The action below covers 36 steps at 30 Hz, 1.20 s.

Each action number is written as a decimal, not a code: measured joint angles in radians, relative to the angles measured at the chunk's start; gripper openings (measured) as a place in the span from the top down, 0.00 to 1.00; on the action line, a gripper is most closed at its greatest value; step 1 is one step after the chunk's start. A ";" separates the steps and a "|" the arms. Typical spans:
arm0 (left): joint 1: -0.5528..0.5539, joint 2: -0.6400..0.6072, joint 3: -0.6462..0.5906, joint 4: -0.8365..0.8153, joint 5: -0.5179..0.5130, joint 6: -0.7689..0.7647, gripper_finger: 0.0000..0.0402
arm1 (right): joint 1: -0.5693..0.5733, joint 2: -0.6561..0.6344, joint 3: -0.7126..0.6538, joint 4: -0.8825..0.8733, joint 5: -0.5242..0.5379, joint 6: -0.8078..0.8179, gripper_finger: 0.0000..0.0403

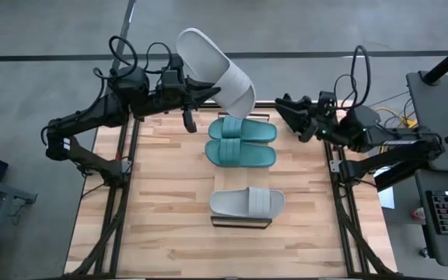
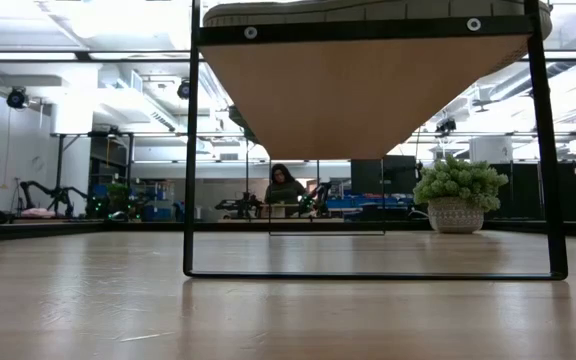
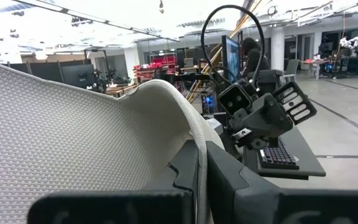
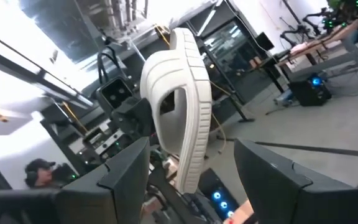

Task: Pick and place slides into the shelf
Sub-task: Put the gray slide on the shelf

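Held aloft at the far edge of the table: a light grey rubbery slip-on slide with one wide strap [image 1: 218, 71], tilted, strap side up, pinched at its edge by the left gripper [image 1: 195, 95], dark fingers [image 3: 188, 171] clamped tight on the slide's rim in the left wrist view. Facing it from the other side, well apart: the right gripper [image 1: 285, 111], fingers [image 4: 126, 168] spread wide, holding nothing, the raised grey slide seen on edge between them in the right wrist view.

Lower down, on the long light-wood plank shelf with dark metal frame [image 1: 241, 222]: two dark teal-green rubbery slides [image 1: 241, 143] side by side, touching, toward the far end, straps up. Nearer the front end of the same shelf: a second light grey slide [image 1: 246, 202], strap up, apart from the teal pair. From table level, only the shelf's underside and frame legs [image 2: 190, 150] visible on the wooden tabletop [image 2: 288, 310].
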 joint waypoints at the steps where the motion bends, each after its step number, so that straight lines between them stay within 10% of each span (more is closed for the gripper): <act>1: 0.000 0.000 0.000 0.000 0.000 0.000 1.00 | 0.000 -0.001 -0.010 0.016 0.000 0.001 0.44; 23: 0.000 0.001 -0.013 0.014 -0.018 0.000 1.00 | 0.001 0.197 0.221 0.019 -0.181 0.049 0.44; 36: 0.000 0.037 -0.014 0.016 -0.071 0.008 1.00 | 0.000 0.264 0.281 0.003 -0.088 0.059 0.44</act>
